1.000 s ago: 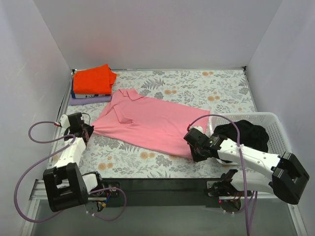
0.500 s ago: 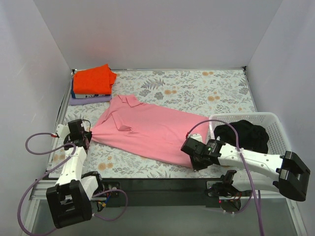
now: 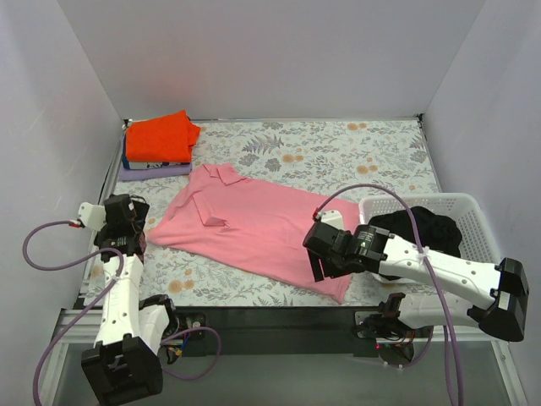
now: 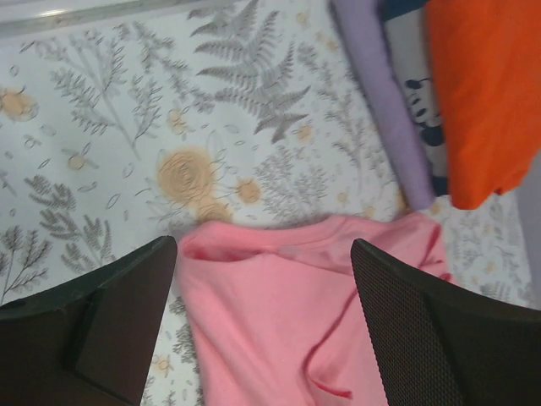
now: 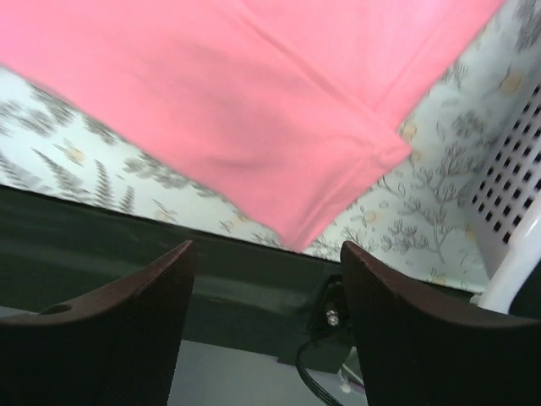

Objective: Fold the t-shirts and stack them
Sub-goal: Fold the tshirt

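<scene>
Flattening step: pink shirt [image 3: 254,233] lies spread mid-frame, left tool [image 4: 264,247] and right tool [image 5: 269,247] both wide, empty. Next move calls for gripping an edge to fold.

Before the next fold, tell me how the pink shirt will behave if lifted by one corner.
The pink shirt will probably go floppy: it lies flat with soft creases near the collar, so a lifted corner should drape. It looks thin and light for its spread. A push would likely bunch it on the table cover.
</scene>
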You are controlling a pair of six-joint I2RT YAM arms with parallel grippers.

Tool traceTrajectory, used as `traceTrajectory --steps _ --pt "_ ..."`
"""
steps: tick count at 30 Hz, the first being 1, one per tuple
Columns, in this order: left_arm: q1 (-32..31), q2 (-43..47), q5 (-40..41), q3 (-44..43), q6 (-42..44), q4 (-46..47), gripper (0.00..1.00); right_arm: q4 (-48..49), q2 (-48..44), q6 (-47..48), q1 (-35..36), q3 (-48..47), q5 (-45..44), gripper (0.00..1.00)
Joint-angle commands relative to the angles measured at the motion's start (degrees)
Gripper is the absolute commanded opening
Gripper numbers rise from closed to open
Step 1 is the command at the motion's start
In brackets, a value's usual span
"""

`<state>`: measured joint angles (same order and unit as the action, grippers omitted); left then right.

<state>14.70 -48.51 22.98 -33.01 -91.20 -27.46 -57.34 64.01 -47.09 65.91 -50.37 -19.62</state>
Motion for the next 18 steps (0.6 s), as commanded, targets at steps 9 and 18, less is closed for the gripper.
traceTrajectory --steps 9,18 --pt "-0.46 -6.84 -23.06 1.81 5.5 12.6 0.81 27.92 15.95 27.91 -1.13 -21.78 -0.54 0.79" --pt "-0.46 -16.61 -32.82 0.5 9.46 17.36 0.82 46.87 37.64 41.99 -5.88 -36.01 22.23 0.78"
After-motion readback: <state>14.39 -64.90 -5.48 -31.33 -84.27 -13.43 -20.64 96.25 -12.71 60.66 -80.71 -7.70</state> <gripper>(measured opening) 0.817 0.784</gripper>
